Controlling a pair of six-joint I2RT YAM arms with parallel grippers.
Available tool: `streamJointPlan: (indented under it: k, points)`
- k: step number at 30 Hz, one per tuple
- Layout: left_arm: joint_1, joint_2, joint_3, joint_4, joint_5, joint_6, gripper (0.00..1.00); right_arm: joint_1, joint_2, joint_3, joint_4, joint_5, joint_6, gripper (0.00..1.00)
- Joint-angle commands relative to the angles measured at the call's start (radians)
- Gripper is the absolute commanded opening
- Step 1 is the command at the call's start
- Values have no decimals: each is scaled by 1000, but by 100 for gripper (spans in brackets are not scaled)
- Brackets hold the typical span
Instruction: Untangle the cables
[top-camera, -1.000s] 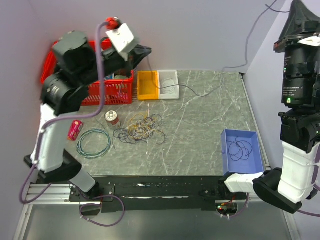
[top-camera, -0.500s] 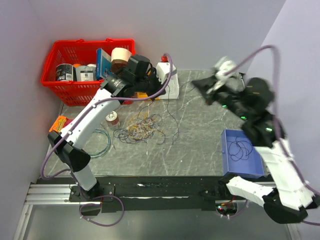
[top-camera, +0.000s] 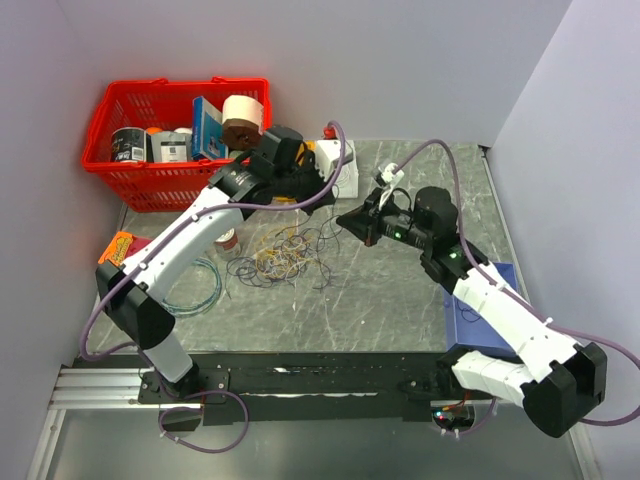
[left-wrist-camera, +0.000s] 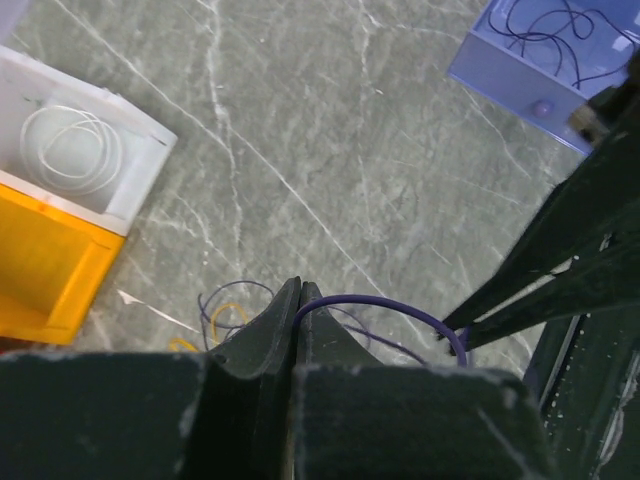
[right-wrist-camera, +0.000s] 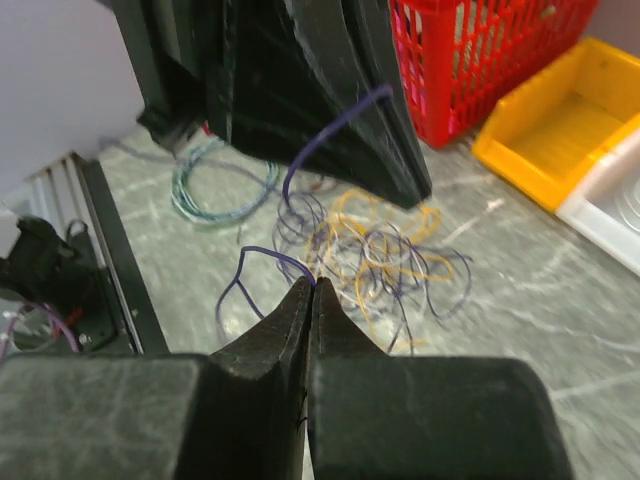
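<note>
The cables (top-camera: 283, 256) lie in a heap of purple-black, yellow-orange and pale loops at the table's left middle. They also show in the right wrist view (right-wrist-camera: 385, 250). My left gripper (top-camera: 320, 193) hangs high above the heap's far right side. In the left wrist view it (left-wrist-camera: 297, 298) is shut on a purple cable (left-wrist-camera: 400, 303). That cable arcs across to my right gripper (top-camera: 344, 221). In the right wrist view the right gripper (right-wrist-camera: 313, 285) is shut on the same purple cable (right-wrist-camera: 265, 257). The two grippers are close together.
A teal-green hoop (top-camera: 189, 285) lies left of the heap, beside a can (top-camera: 228, 239). A red basket (top-camera: 150, 140) stands at the back left. A white bin (left-wrist-camera: 80, 150) holds a white coil, next to an orange bin (left-wrist-camera: 45, 265). A blue tray (left-wrist-camera: 550, 50) with a dark cable is at the right.
My right arm has swung down from high at the back right to the heap and now pinches the purple cable. My left gripper has come down above the heap's right side.
</note>
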Motion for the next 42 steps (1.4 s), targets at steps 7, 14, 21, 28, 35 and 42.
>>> streamJointPlan:
  k: [7,14,21,28,35,42]
  points:
    - [-25,-3,-25,65,52,-52,1,-3,20,-142,331,50,54,18]
    - [-25,3,-22,61,75,-60,1,-2,58,-185,394,113,23,28]
    - [-25,5,-22,58,93,-68,1,-3,90,-206,431,220,6,33]
    - [-25,5,-38,64,86,-65,1,-2,101,-228,394,263,-32,37]
    - [-25,6,-36,67,57,-57,1,-2,-12,-323,324,124,-130,60]
    - [-24,6,-33,67,49,-53,1,-34,-134,-388,303,111,-141,78]
